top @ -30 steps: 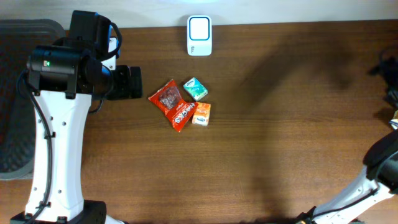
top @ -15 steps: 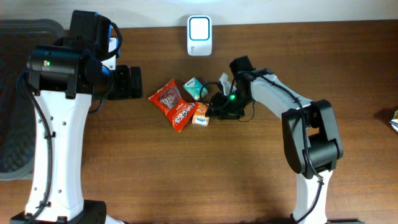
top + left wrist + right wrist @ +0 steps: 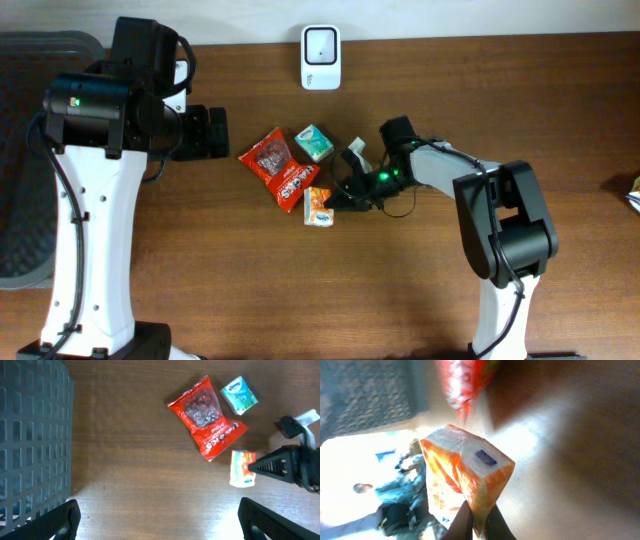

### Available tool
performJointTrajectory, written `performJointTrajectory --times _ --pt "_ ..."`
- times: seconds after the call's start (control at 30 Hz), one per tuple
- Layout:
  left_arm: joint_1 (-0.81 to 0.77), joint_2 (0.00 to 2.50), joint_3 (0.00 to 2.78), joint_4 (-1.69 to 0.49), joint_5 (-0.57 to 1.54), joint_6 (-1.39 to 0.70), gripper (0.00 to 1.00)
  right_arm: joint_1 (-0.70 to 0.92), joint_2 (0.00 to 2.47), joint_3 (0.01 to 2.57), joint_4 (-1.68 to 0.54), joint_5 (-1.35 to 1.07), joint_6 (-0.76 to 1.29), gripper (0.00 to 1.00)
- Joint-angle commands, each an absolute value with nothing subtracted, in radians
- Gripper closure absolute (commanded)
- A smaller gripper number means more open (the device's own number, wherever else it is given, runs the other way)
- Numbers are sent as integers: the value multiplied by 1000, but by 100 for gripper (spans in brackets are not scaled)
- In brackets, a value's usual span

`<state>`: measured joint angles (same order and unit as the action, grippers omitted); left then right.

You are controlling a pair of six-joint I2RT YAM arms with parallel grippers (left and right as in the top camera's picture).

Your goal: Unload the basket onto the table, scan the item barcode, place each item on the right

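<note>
A small orange-and-white packet [image 3: 319,206] sits just off the lower end of a red snack bag [image 3: 278,167], with a teal tissue pack [image 3: 314,143] behind them. My right gripper [image 3: 337,202] is shut on the orange packet's right edge. In the right wrist view its dark fingertips [image 3: 462,522] pinch the packet [image 3: 465,472] at a thin seam. Whether the packet rests on the table I cannot tell. The white scanner [image 3: 320,44] stands at the table's back edge. My left gripper [image 3: 208,133] hangs open to the left of the items, its fingers [image 3: 50,520] far apart over bare wood.
A grey mesh basket [image 3: 30,435] lies left of the left arm. In the left wrist view the red bag [image 3: 205,417], teal pack [image 3: 240,395] and orange packet [image 3: 241,467] show at upper right. A small white-and-yellow item, only partly in view, lies at the far right edge [image 3: 628,120].
My right arm swung in from the right, closed on the orange packet and drew it a little toward the table's front, away from the red bag. The left arm stayed still.
</note>
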<state>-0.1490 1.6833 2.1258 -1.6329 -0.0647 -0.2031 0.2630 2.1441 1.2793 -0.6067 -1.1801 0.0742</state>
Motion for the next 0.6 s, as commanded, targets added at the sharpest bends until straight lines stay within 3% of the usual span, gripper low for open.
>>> performJointTrajectory --times 0.0,0.1,0.17,0.2,0.3,0.4,0.57 --pt "-143 1686 2128 -1633 -76 -212 1 262 2151 1279 -786 -1326 -254 96" --pt "-143 1686 2128 -1633 -76 -212 1 260 2151 1279 -852 -1182 -247 96" --pt "-143 1686 2128 -1633 -76 -212 1 250 2151 1287 -856 -748 50 52" --pt "-143 1686 2128 -1633 -76 -212 1 233 2149 1314 -907 -487 173 51" --pt "-143 1686 2128 -1633 -76 -212 1 208 2137 1491 -1127 -273 177 49" --pt "-143 1686 2128 -1633 -76 -212 1 268 2089 1687 -1267 -247 128 49" --pt "-143 1686 2128 -1633 -76 -212 1 541 2066 1704 -1229 -234 176 51"
